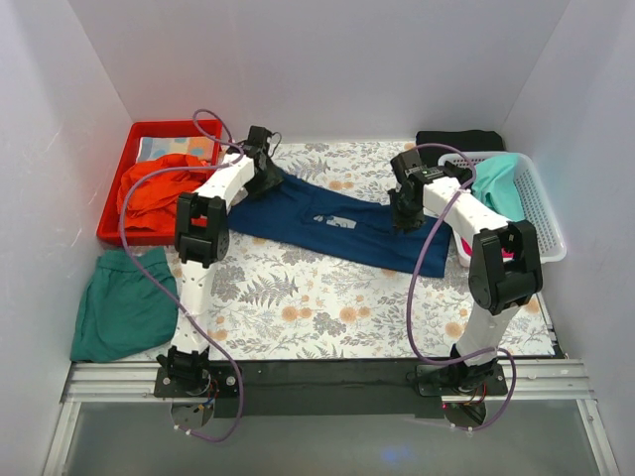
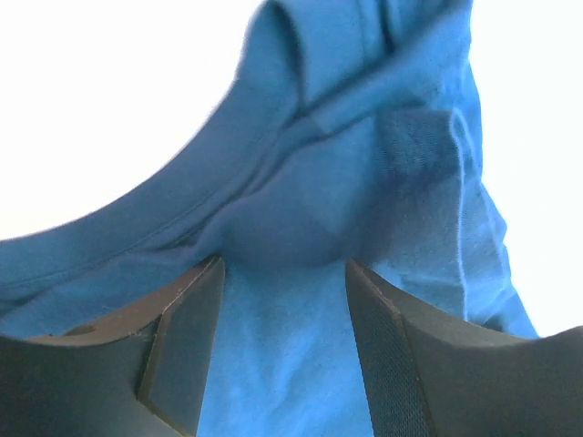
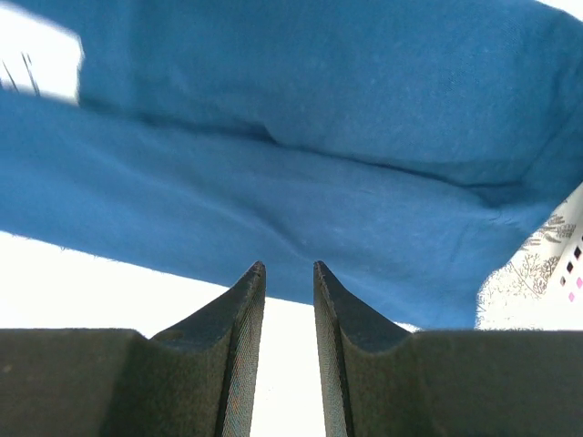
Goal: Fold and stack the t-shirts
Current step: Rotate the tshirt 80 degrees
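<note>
A navy blue t-shirt [image 1: 327,230] with a small white chest mark lies spread across the floral tabletop. My left gripper [image 1: 265,171] is at its far left end; in the left wrist view [image 2: 284,273] its jaws stand wide apart with the shirt's cloth [image 2: 364,164] filling the gap. My right gripper [image 1: 404,216] is over the shirt's right part; in the right wrist view [image 3: 289,269] its jaws are slightly apart with nothing between them, tips at the edge of the cloth [image 3: 319,137].
A red tray [image 1: 169,126] at the back left holds an orange-red shirt [image 1: 159,188]. A green shirt [image 1: 124,307] lies at the near left. A white basket [image 1: 541,208] on the right holds a turquoise shirt [image 1: 496,183]. A black shirt [image 1: 458,141] lies behind the basket.
</note>
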`<move>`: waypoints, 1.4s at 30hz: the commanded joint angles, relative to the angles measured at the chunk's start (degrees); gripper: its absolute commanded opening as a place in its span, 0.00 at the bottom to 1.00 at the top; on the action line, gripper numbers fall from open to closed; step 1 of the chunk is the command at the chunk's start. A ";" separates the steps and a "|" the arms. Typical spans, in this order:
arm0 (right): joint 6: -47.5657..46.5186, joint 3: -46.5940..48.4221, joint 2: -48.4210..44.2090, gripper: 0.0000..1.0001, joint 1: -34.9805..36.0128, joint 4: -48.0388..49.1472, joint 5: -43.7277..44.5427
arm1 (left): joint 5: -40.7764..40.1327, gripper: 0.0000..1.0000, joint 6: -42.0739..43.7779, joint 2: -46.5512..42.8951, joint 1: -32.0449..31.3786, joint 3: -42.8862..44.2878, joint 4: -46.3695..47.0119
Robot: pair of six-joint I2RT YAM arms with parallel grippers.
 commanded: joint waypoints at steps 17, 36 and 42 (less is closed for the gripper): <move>-4.63 -1.64 5.99 0.34 1.85 -1.04 -1.60 | 35.04 0.57 -7.63 17.09 6.57 8.19 48.70; -2.61 -12.90 0.62 0.34 16.35 -2.79 -12.83 | 37.08 0.64 -5.19 4.62 8.77 8.01 53.41; -1.73 -6.68 3.86 0.34 23.99 -3.76 -18.72 | 33.66 0.64 -2.81 1.63 8.94 8.63 48.40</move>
